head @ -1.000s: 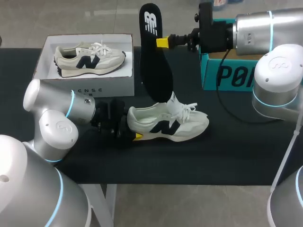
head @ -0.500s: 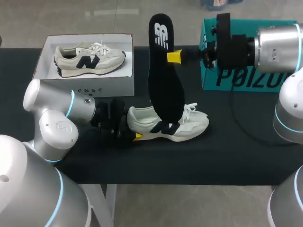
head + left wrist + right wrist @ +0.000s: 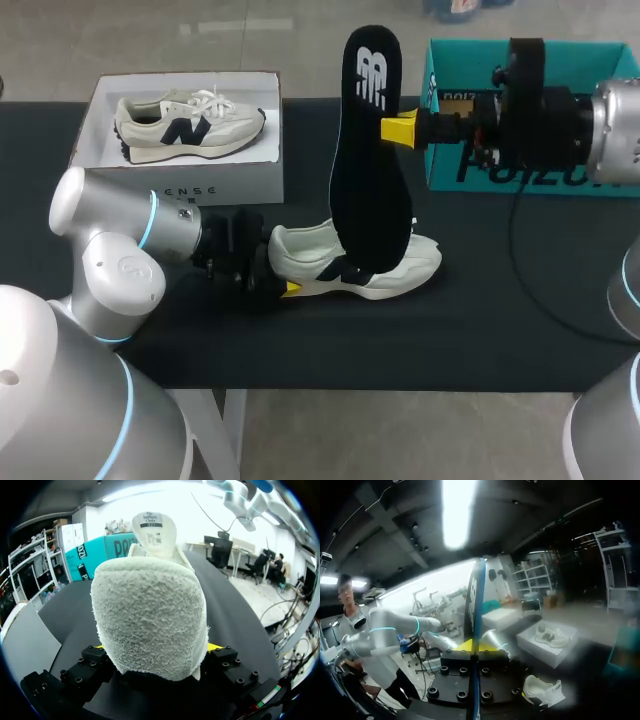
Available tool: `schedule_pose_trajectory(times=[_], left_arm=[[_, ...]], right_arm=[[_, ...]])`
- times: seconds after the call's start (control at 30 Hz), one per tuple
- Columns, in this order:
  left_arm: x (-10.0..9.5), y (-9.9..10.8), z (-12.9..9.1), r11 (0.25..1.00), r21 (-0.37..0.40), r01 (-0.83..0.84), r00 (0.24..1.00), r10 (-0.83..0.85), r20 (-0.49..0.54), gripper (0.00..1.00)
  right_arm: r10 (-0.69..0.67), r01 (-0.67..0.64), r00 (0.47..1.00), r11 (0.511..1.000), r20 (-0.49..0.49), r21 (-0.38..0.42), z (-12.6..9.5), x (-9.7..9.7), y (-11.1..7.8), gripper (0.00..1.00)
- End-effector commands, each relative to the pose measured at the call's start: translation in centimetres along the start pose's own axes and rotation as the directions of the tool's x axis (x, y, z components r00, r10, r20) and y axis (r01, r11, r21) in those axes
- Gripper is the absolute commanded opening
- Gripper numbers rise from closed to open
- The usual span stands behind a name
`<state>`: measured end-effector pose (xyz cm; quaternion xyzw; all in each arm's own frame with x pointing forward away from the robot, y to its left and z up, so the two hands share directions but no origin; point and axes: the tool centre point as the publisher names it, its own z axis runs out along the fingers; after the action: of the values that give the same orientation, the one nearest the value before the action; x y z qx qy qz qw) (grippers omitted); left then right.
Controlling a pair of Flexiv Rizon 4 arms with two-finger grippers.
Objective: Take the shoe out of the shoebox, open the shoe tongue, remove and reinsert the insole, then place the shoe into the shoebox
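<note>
A white sneaker [image 3: 390, 270] with a dark logo stands upright on the black table [image 3: 480, 320]. My left gripper [image 3: 281, 272] is shut on its heel; in the left wrist view the fuzzy heel [image 3: 150, 610] fills the gap of the left gripper [image 3: 157, 651], and a yellow tip shows on each side of it. The black insole [image 3: 368, 170] hangs upright, its lower end in front of the sneaker's middle. My right gripper [image 3: 399, 128] is shut on its edge. In the right wrist view the insole [image 3: 475, 610] stands edge-on between the fingers of the right gripper [image 3: 474, 645].
The white shoebox [image 3: 95, 150] stands at the back left and holds a second sneaker [image 3: 185, 122]. A teal box [image 3: 450, 170] stands at the back right, behind my right gripper. Bare black table lies in front of the shoe.
My right arm has carried the insole to the right and toward the front. The insole's lower end now hangs over the sneaker's middle. The left arm and the sneaker have not moved.
</note>
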<state>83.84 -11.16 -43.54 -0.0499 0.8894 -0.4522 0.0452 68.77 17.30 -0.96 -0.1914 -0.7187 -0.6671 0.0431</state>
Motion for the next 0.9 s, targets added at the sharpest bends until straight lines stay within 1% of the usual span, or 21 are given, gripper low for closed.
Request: schedule_pose_trajectory(times=[0.03, 0.2, 0.6, 0.63, 0.67, 0.7, 0.8, 0.83, 0.87, 0.9], left_arm=[[0.0, 0.2, 0.4, 1.0, 0.002, 0.0, 1.0, 0.0, 0.002, 0.0], [0.0, 0.2, 0.4, 1.0, 0.002, 0.0, 1.0, 0.0, 0.002, 0.0], [0.0, 0.2, 0.4, 1.0, 0.002, 0.0, 1.0, 0.0, 0.002, 0.0], [0.0, 0.2, 0.4, 1.0, 0.002, 0.0, 1.0, 0.0, 0.002, 0.11], [0.0, 0.2, 0.4, 1.0, 0.002, 0.0, 1.0, 0.0, 0.002, 0.2], [0.0, 0.2, 0.4, 1.0, 0.002, 0.0, 1.0, 0.0, 0.002, 0.27], [0.0, 0.2, 0.4, 1.0, 0.002, 0.0, 1.0, 0.0, 0.002, 0.42], [0.0, 0.2, 0.4, 1.0, 0.002, 0.0, 1.0, 0.0, 0.002, 0.51], [0.0, 0.2, 0.4, 1.0, 0.002, 0.0, 1.0, 0.0, 0.002, 0.83], [0.0, 0.2, 0.4, 1.0, 0.002, 0.0, 1.0, 0.0, 0.002, 1.0]], right_arm=[[0.024, -0.025, 0.999, 0.999, 0.036, 0.031, -2.3, 2.6, -0.7, 0.0], [0.051, -0.053, 0.998, 0.997, 0.032, 0.051, -2.2, 3.6, -1.6, 0.0], [0.064, -0.066, 0.997, 0.997, 0.038, 0.044, -2.2, 3.6, -1.7, 0.0], [0.064, -0.066, 0.997, 0.997, 0.038, 0.044, -2.2, 3.6, -1.7, 0.0], [0.064, -0.066, 0.997, 0.997, 0.038, 0.044, -2.2, 3.6, -1.7, 0.0], [0.064, -0.066, 0.997, 0.997, 0.038, 0.044, -2.2, 3.6, -1.7, 0.0], [0.064, -0.066, 0.997, 0.997, 0.038, 0.044, -2.2, 3.6, -1.7, 0.0], [0.064, -0.066, 0.997, 0.997, 0.038, 0.044, -2.2, 3.6, -1.7, 0.0], [0.064, -0.066, 0.997, 0.997, 0.038, 0.044, -2.2, 3.6, -1.7, 0.0], [0.064, -0.066, 0.997, 0.997, 0.038, 0.044, -2.2, 3.6, -1.7, 0.0]])
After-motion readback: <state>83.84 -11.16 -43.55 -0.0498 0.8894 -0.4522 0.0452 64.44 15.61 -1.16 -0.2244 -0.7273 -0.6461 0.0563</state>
